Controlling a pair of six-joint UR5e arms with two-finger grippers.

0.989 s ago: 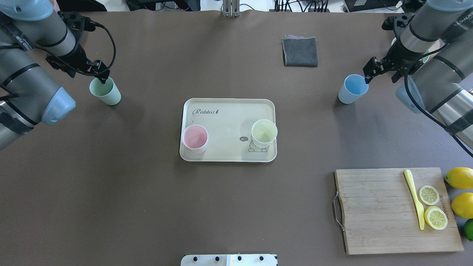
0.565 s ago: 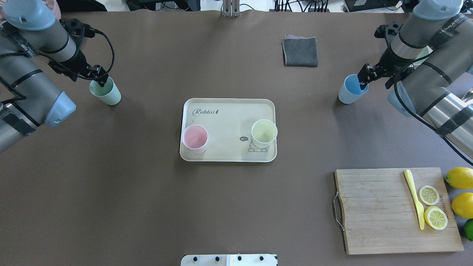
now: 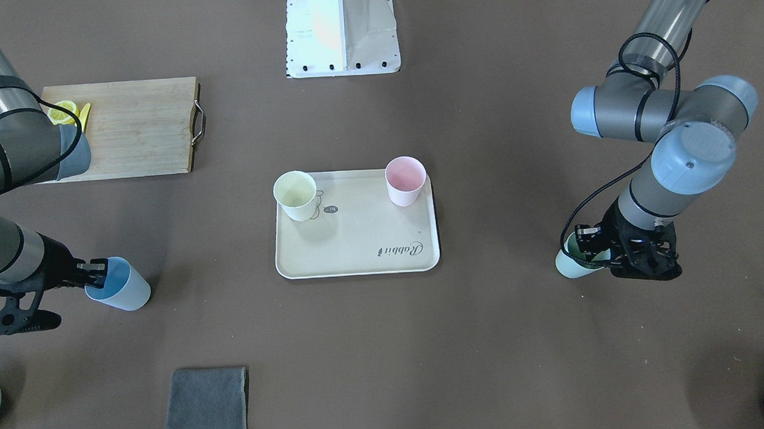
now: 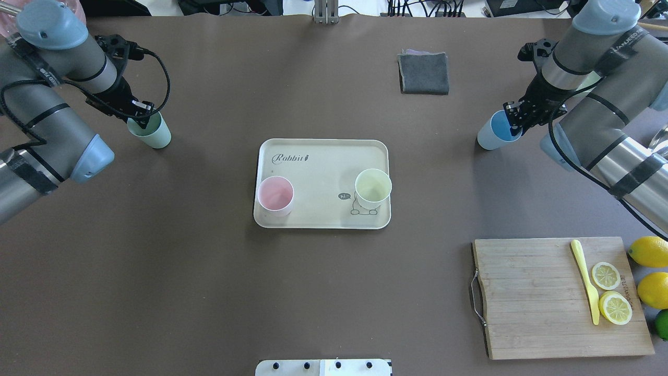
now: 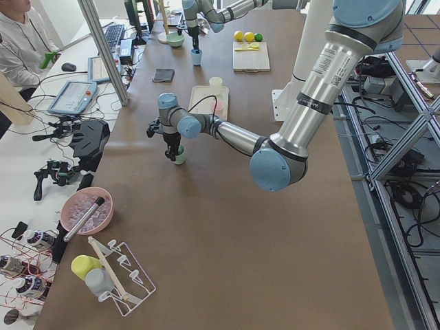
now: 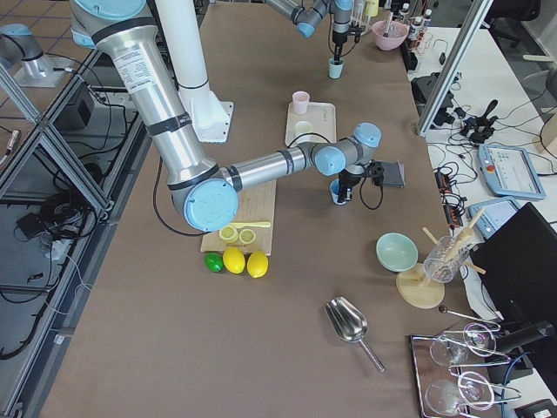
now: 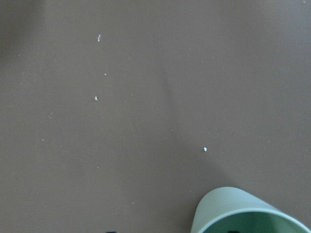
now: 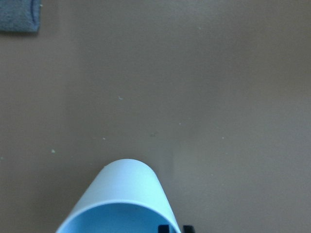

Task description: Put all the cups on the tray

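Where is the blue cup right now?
In the overhead view the blue cup stands on the table, off to the right of the tray and near the grey cloth, with the right gripper at its rim.

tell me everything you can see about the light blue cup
The light blue cup is a small, handleless tapered tumbler of matte-looking plastic. It looks empty and stands mouth up on the brown table, off the tray, on the robot's right. The right gripper is at its rim, one finger apparently inside; whether it pinches the wall cannot be told. Nothing else touches it.
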